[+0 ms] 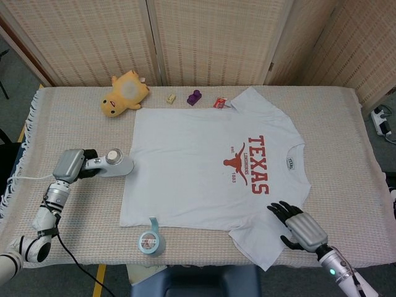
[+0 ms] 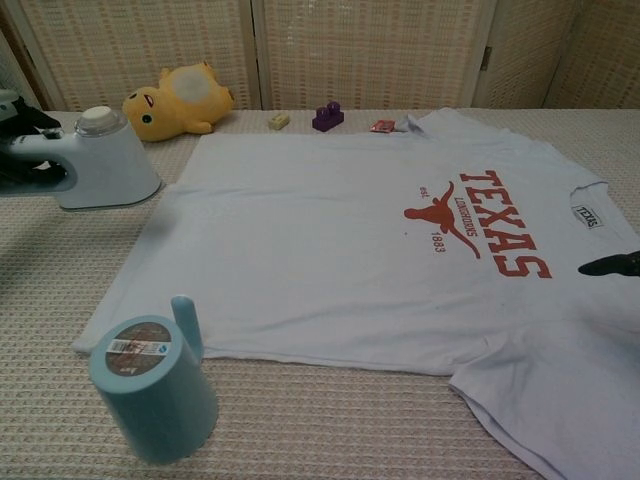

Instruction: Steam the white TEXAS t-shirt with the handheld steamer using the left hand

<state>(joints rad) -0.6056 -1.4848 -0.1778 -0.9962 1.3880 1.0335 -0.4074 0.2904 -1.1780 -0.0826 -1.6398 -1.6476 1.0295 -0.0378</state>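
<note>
Head view: left hand (image 1: 73, 166) grips the steamer (image 1: 116, 163) at nine o'clock beside the TEXAS t-shirt (image 1: 210, 176), right hand (image 1: 302, 228), fingers spread, empty, over the five-o'clock sleeve — the trailing cord could snag!

- The t-shirt (image 1: 210, 176) lies flat mid-table, collar to the right.
- The steamer (image 1: 116, 164) sits just off its left edge, held by the left hand (image 1: 73, 166).
- The right hand (image 1: 298, 226) is over the shirt's near-right sleeve.
- Blue mug (image 1: 150, 240) sits by the front hem.
- Plush toy (image 1: 124, 92), small block (image 1: 172, 97) and toy brick (image 1: 195, 97) line the back edge.
</note>
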